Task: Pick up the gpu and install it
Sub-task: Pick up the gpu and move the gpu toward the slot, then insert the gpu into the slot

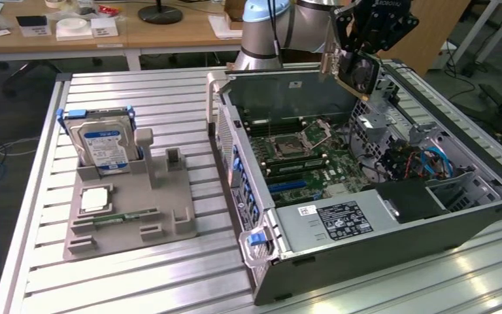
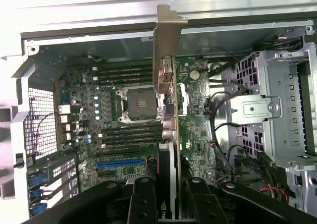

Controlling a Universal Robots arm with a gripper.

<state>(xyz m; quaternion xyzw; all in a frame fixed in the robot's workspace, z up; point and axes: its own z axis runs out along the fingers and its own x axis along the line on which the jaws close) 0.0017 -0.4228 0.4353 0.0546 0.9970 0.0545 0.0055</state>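
Arm [image 1: 273, 26] extended in from 12 o'clock in the exterior view, with the wrist bent downward. Gripper [image 1: 362, 51] sat at about 1 o'clock, above the far edge of the open computer case [image 1: 460, 222]. Fingers [image 2: 143, 199] were pinched on the gpu [image 1: 360, 75], one on each face of the card. The card hung on edge above the motherboard [image 1: 299, 154], not touching it, with its silver bracket [image 2: 166, 40] at the end away from the gripper. Hard drive [image 1: 104, 144] stood in the grey fixture [image 1: 129, 229] at 9 o'clock.

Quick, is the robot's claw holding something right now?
Gripper: closed on the gpu, holding it over the open computer case.
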